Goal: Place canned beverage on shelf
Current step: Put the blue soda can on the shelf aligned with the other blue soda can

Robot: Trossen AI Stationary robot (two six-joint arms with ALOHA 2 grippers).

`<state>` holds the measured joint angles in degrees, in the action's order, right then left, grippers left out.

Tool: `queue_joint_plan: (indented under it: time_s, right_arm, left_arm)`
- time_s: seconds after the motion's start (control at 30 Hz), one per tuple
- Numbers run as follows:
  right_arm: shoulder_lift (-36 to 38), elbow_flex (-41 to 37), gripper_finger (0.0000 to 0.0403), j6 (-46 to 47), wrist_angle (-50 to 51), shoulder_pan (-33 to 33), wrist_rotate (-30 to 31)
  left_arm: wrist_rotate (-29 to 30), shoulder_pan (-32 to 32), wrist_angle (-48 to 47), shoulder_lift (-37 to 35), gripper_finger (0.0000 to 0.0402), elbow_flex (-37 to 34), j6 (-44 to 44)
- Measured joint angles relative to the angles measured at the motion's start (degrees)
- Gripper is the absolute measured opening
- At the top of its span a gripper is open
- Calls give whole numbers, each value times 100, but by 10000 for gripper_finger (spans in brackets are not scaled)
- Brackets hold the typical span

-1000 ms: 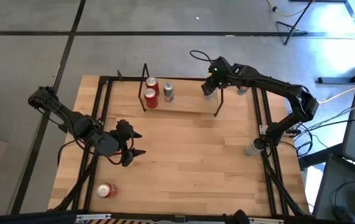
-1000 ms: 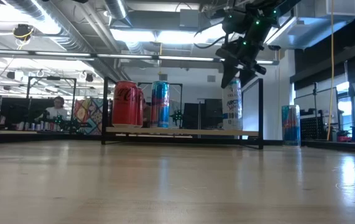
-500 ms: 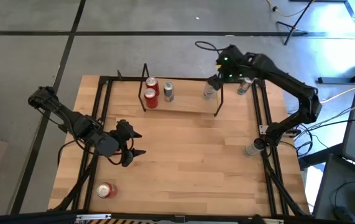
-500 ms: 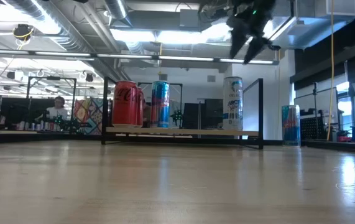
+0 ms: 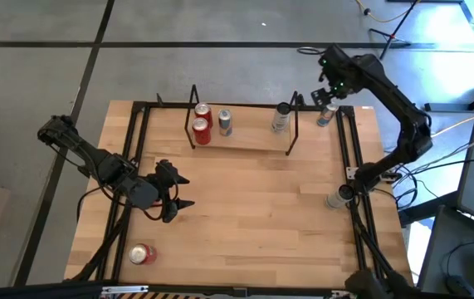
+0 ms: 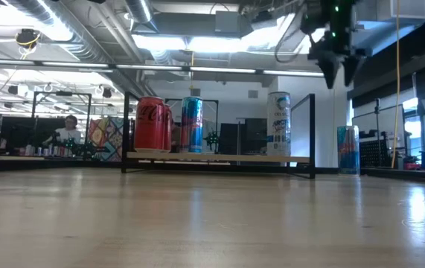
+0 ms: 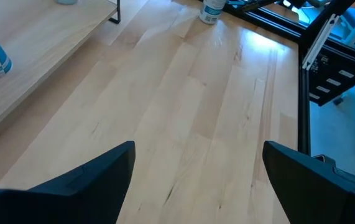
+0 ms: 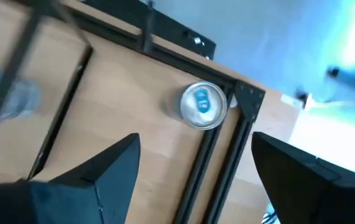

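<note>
The shelf stands at the table's far side, a black rod rack with a wood floor. On its floor stand two red cans, a blue-and-silver can and a white can, the last at its right end. My right gripper hangs open and pointing down, high over a blue-topped can that stands at the table's far right corner; its fingers are well above that can. My left gripper waits open over the table's left part.
A red can stands upright near the front left corner. Another can stands at the right edge by the black frame rail. Bare wood lies between the shelf and the near edge. A person sits far off in the room.
My right gripper has let go of the white can at the shelf's right end, risen, and swung toward the table's far right corner, tipping to point more steeply down. The white can stays upright on the shelf.
</note>
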<state>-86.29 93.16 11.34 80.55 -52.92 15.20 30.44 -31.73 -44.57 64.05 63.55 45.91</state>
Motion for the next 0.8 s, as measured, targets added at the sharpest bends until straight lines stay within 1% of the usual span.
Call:
queue_joint_plan:
  time_s: [0.2, 0.4, 0.57, 0.73, 0.8]
  right_arm:
    - [-2, -633, 294, -163, -644, -598, -412]
    - [-67, -1145, 294, -270, -1332, -745, -360]
    - [-436, -1235, 294, -277, -1395, -871, -312]
    - [-825, -1234, 294, -277, -1431, -931, -271]
    - [-952, -1232, 294, -280, -1437, -935, -171]
  left_arm:
    - [9, 1, -54, 0, 344, 0, -2]
    - [11, 113, -126, 0, 344, 0, -2]
    - [-1, 239, -139, 2, 344, -1, -2]
    - [-135, 322, -141, 2, 344, -2, -2]
    - [-148, 328, -141, 2, 344, -2, 0]
